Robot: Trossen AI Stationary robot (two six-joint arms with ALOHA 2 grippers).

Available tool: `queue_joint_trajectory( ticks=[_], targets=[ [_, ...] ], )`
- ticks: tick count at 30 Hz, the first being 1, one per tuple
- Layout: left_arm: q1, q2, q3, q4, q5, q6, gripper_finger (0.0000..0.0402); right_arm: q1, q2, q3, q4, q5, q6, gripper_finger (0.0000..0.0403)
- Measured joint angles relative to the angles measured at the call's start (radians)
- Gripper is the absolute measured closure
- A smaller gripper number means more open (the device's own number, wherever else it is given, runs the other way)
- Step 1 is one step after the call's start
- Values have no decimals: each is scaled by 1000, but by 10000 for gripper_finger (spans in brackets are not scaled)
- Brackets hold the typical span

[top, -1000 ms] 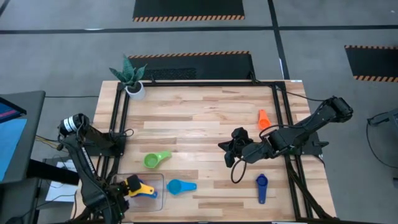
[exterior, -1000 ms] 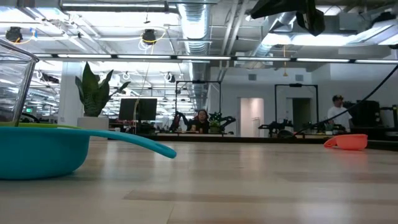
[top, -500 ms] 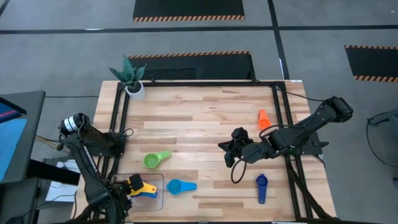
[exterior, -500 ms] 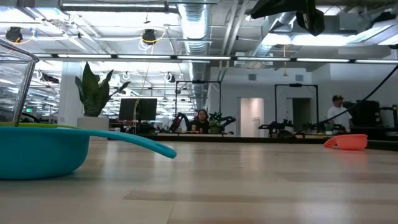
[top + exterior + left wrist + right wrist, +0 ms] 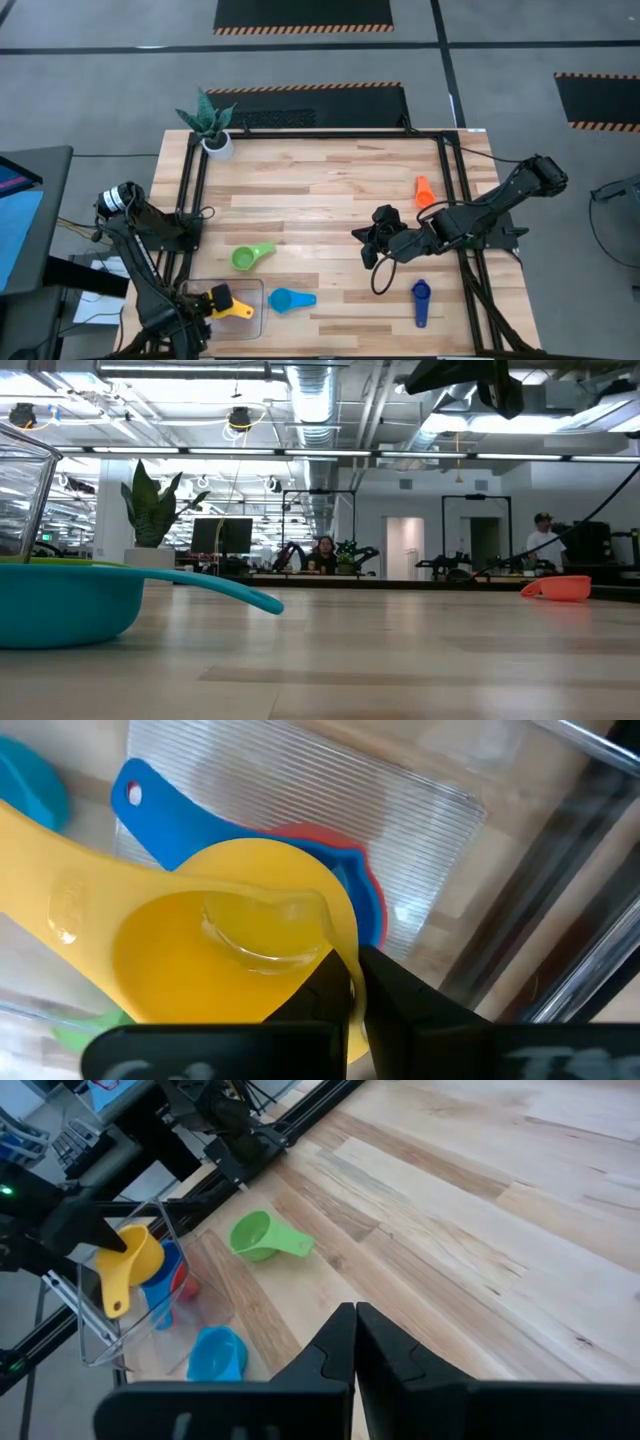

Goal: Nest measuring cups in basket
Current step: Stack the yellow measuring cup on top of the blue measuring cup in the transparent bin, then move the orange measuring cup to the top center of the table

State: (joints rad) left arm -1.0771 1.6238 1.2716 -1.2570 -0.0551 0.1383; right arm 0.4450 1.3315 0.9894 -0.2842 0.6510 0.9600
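The pale wooden plank desk stands on a grey floor marked with black mats edged in hazard stripes; a spiky green plant in a white pot sits at its far left corner. Level across the desk, the room behind is an open workshop with ceiling ducts, monitors and two people far off.

On the desk lie a green plastic measuring cup, a light blue measuring cup, a dark blue measuring cup and an orange-red measuring cup. The shallow clear plastic basket sits at the near left corner.

The left gripper has its fingers closed on the rim of the yellow measuring cup, held over the basket above a medium blue measuring cup, which seems to rest in a red one. The right gripper hovers mid-desk with its fingers shut on nothing.

Compared with a second ago, the yellow cup has shifted slightly toward the desk's near edge, now hiding most of the blue cup from above; the right arm has stayed put.
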Motion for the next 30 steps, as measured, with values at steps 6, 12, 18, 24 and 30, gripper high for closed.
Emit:
queue_joint_trajectory(
  ticks=[6, 12, 18, 24, 30],
  targets=[
    [0, 0, 0, -8, -11, -26, 391, 0, 0, 0, 0, 0, 0, 375],
    [0, 0, 0, -9, -11, -100, 366, 0, 0, 0, 0, 0, 0, 375],
    [0, 0, 0, -22, -11, -145, 330, 0, 0, 0, 0, 0, 0, 375],
    [0, 0, 0, -94, -11, -159, 304, 0, 0, 0, 0, 0, 0, 376],
    [0, 0, 0, -212, -11, -339, 299, 0, 0, 0, 0, 0, 0, 376]
  ],
)
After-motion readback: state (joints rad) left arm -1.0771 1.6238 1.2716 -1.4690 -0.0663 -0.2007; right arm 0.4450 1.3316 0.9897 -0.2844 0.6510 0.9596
